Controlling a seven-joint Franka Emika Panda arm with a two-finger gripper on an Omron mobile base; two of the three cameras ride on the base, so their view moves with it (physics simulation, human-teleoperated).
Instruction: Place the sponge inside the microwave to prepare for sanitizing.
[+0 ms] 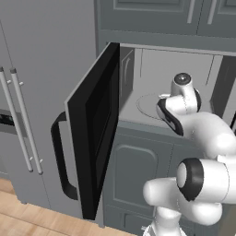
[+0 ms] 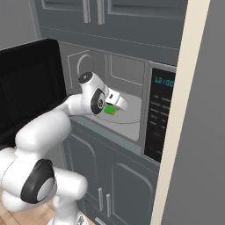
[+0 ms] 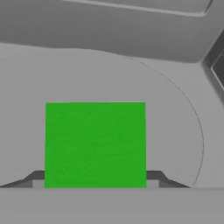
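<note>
The microwave [image 2: 145, 103] sat built into the grey cabinets, its black glass door [image 1: 94, 133] swung wide open to the left, the curved black handle [image 1: 62, 159] facing outward. Its black keypad [image 2: 160, 116] showed teal digits on the right side. Inside, the grey cavity held a round turntable [image 3: 183, 127]. The sponge [image 3: 95, 144], a flat block with a bright green top, lay level above the turntable, between the dark finger tips, well inside the opening.
</note>
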